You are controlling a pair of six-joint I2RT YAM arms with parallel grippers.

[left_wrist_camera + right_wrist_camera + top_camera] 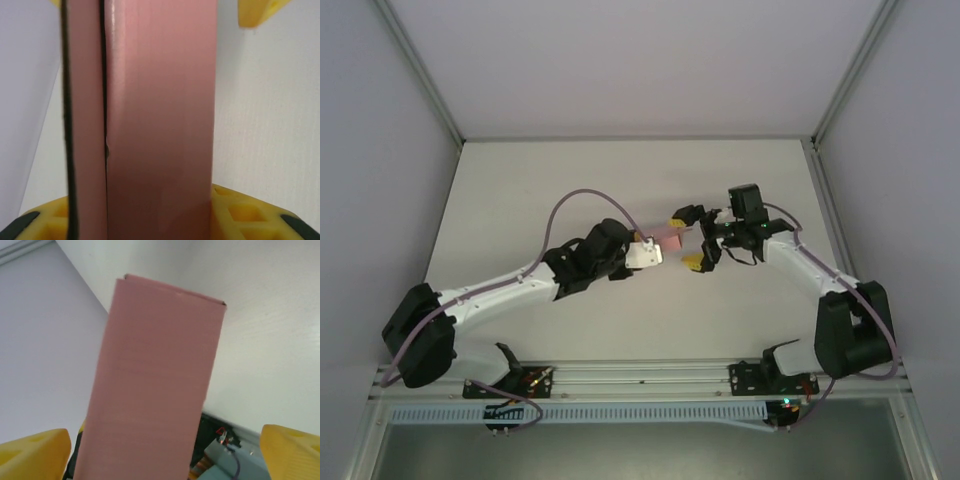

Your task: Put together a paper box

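1. Here, at the left, the left arm (pixel 490 290) is reaching from its base at the near edge toward the middle of the white table (pixel 570 170).
2. The left gripper (pixel 645 252) is clenching on the paper box (pixel 667 238). In the left wrist view its yellow fingers (pixel 237 212) are pressing on both sides of the near end of the box (pixel 160 125).
3. The paper box is sitting between the two grippers, over the middle of the table, and it is sticking out from the left gripper toward the right one. It is showing as a folded pink sleeve. In the left wrist view one long flap (pixel 85 125) is lying along its left side, with a dark slit between them.
4. The right gripper (pixel 689 239) is standing released, with its jaws wide apart. In the right wrist view the box (pixel 155 380) is rising between its yellow fingers (pixel 292 450). A gap is showing on each side, so they are not touching it.
5. At the right, the right arm (pixel 810 265) is bending in from its base toward the box.
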